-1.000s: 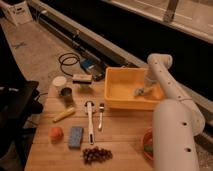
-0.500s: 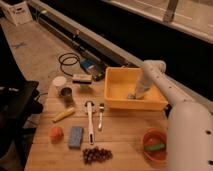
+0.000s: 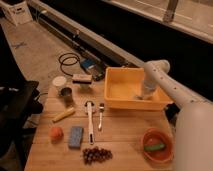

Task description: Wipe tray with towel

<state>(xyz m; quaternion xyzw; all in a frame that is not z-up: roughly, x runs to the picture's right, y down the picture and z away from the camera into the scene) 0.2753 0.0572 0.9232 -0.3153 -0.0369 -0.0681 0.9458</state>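
Observation:
A yellow tray (image 3: 116, 102) stands at the back right of the wooden table (image 3: 120, 145). My white arm reaches from the right down into it. My gripper (image 3: 141, 95) is low inside the tray at its right side, on or close to the tray floor. A pale patch by the gripper may be the towel (image 3: 135, 95), but I cannot tell it from the gripper.
An orange bowl (image 3: 157, 146) with a green item sits front right. Grapes (image 3: 96, 155), a blue sponge (image 3: 75, 136), an orange fruit (image 3: 56, 133), a banana (image 3: 63, 115), a brush (image 3: 89, 120), a fork (image 3: 100, 116), a can (image 3: 67, 94) and a cup (image 3: 59, 82) lie left of the tray.
The arm has shifted a little within the tray, and the gripper has moved along the tray floor. The orange bowl has come fully into sight.

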